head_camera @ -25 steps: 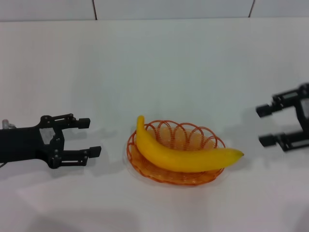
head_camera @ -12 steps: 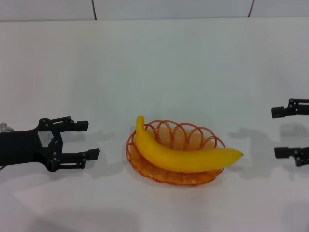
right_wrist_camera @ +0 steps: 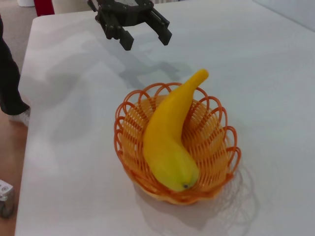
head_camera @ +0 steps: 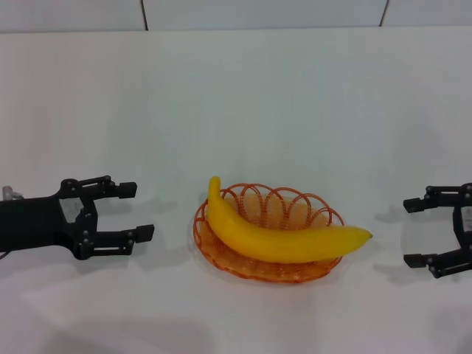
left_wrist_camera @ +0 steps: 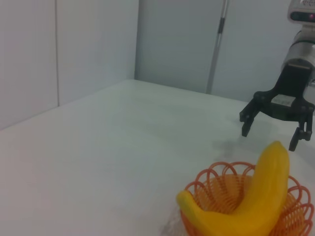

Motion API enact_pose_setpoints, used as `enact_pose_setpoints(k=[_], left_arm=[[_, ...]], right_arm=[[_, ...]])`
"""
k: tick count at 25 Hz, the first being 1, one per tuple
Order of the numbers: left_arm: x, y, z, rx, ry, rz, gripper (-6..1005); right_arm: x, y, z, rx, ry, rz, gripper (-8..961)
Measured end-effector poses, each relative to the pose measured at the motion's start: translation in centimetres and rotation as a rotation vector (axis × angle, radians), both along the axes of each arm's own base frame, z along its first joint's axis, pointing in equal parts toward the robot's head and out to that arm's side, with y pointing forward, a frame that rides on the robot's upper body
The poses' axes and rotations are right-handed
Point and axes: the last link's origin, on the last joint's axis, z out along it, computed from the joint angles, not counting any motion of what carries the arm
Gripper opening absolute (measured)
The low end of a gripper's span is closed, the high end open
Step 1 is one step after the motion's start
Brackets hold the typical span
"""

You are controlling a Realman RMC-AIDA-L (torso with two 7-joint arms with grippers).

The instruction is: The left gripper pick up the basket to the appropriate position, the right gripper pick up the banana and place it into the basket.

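Note:
The yellow banana lies across the orange wire basket at the middle front of the white table, its tip sticking out past the rim to the right. My left gripper is open and empty, low over the table left of the basket. My right gripper is open and empty to the right of the banana's tip. The left wrist view shows the banana, the basket and the right gripper beyond. The right wrist view shows the banana, the basket and the left gripper beyond.
The white table runs back to a tiled wall. In the right wrist view the table's edge drops to the floor, where a dark shape and a red object stand.
My right gripper pulled away to the right, then came down and back a little toward the banana's tip. The left gripper, banana and basket have barely moved.

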Motion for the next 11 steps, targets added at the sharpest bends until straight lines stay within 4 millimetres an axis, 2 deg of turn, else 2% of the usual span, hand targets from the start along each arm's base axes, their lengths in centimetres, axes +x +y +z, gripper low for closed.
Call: enact_pose_setpoints(k=[11], left_arm=[[-0.01, -0.03, -0.04, 0.001, 0.0, -0.001, 831]], right_arm=[[-0.5, 0.24, -0.14, 0.003, 0.022, 0.011, 892]])
